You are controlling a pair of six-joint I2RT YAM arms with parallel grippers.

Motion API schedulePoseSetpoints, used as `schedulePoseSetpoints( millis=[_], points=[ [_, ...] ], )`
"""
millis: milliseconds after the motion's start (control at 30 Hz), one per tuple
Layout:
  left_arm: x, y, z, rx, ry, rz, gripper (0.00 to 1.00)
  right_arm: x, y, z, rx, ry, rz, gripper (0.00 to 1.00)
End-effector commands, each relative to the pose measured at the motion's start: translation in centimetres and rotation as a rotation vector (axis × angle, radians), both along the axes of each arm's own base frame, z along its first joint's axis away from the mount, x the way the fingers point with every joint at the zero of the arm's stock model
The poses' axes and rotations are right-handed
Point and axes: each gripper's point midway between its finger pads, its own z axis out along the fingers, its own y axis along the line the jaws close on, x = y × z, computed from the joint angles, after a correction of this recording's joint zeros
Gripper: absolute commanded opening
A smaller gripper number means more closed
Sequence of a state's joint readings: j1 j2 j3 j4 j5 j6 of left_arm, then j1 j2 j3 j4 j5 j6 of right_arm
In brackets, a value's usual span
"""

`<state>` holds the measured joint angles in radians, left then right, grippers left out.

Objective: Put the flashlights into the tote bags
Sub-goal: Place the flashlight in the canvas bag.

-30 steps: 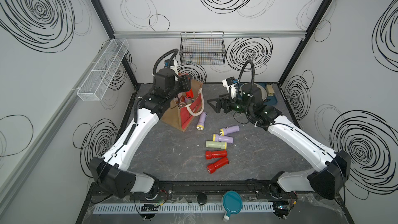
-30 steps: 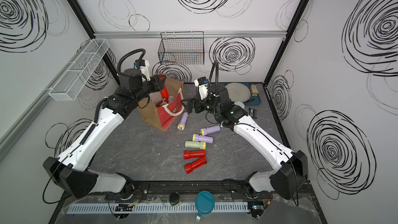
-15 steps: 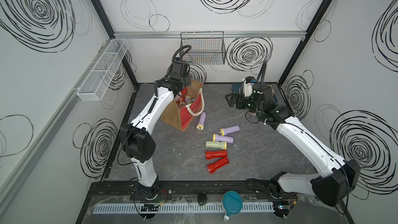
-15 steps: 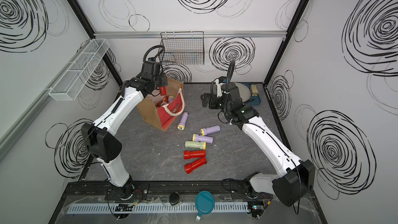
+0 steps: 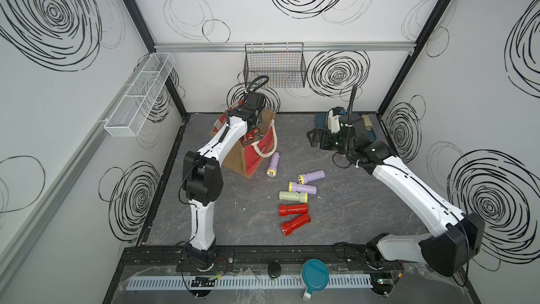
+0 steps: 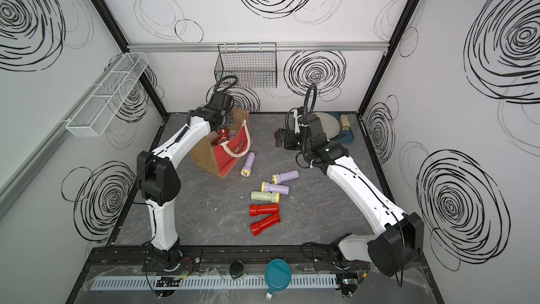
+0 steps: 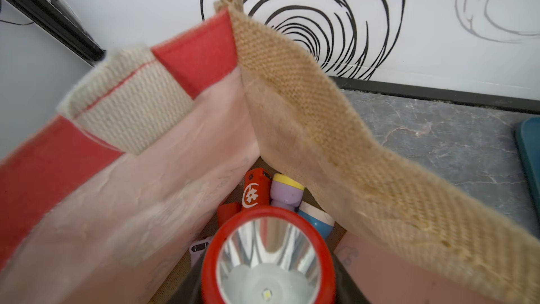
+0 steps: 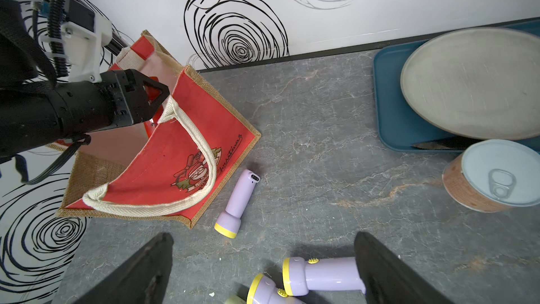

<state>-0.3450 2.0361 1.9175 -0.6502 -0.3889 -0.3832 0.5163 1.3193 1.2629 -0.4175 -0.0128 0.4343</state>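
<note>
In a top view my left gripper point(image 5: 249, 135) is hanging in the tote bag point(image 5: 258, 156), six flashlights point(image 5: 293, 209) lying outside; left wrist: I am clamping a red flashlight point(image 7: 267, 258) over those inside; right wrist: my right gripper point(image 8: 263, 235) is gaping empty, and the handle point(image 8: 211, 165) beside my left jaws is threatening a bag-tipping snag

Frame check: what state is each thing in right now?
Tote bag: upright, open, flashlights inside.
Red flashlight: held at the bag's mouth.
Left gripper: shut on the red flashlight.
Right gripper: open, empty.
Six other flashlights: lying on the table.
Can: upright, lid on.
</note>
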Motion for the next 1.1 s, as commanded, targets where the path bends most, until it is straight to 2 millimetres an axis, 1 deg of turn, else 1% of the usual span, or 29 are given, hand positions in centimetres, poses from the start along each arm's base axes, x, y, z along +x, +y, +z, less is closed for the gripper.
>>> schedulePoseSetpoints(
  millis=[0, 100, 233, 300, 467, 567, 633, 733, 800, 867, 967, 1067],
  points=[
    [0.8, 0.3, 1.8, -0.004, -0.055, 0.033, 0.10, -0.2, -0.4, 0.0, -0.003, 0.014, -0.021, 1.00],
    [0.7, 0.5, 2.0, -0.005, -0.057, 0.039, 0.17, -0.3, -0.6, 0.1, -0.009, 0.015, -0.029, 1.00],
    [0.3, 0.8, 3.3, -0.017, -0.093, 0.051, 0.24, -0.3, -0.8, 0.4, -0.007, 0.012, -0.039, 1.00],
    [0.0, 1.0, 3.6, -0.020, -0.100, 0.052, 0.31, -0.3, -0.8, 0.6, -0.006, 0.009, -0.040, 1.00],
    [-1.1, 1.3, 4.7, -0.037, -0.129, 0.057, 0.55, -0.1, -0.9, 0.6, -0.011, 0.016, -0.050, 1.00],
    [-1.9, 1.5, 5.8, -0.046, -0.151, 0.055, 0.58, -0.1, -1.0, 0.1, -0.014, 0.032, -0.059, 1.00],
    [-2.3, 1.6, 6.9, -0.056, -0.170, 0.053, 0.64, -0.2, -1.0, -0.3, -0.016, 0.045, -0.059, 1.00],
    [-2.9, 1.4, 8.9, -0.095, -0.204, 0.051, 0.72, -0.2, -0.7, -1.6, -0.018, 0.071, -0.047, 1.00],
    [-3.6, 1.3, 10.2, -0.112, -0.225, 0.044, 0.75, -0.2, -0.2, -2.8, -0.015, 0.099, -0.029, 1.00],
    [-4.5, 0.7, 11.4, -0.125, -0.238, 0.017, 0.78, -0.1, 0.5, -4.3, -0.011, 0.135, -0.009, 1.00],
    [-6.3, -0.4, 12.4, -0.161, -0.252, -0.026, 0.80, 0.2, 1.6, -6.4, -0.001, 0.185, 0.020, 1.00],
    [-8.2, -1.7, 12.8, -0.213, -0.262, -0.071, 0.81, 0.5, 2.9, -8.4, 0.010, 0.221, 0.058, 1.00]
  ],
)
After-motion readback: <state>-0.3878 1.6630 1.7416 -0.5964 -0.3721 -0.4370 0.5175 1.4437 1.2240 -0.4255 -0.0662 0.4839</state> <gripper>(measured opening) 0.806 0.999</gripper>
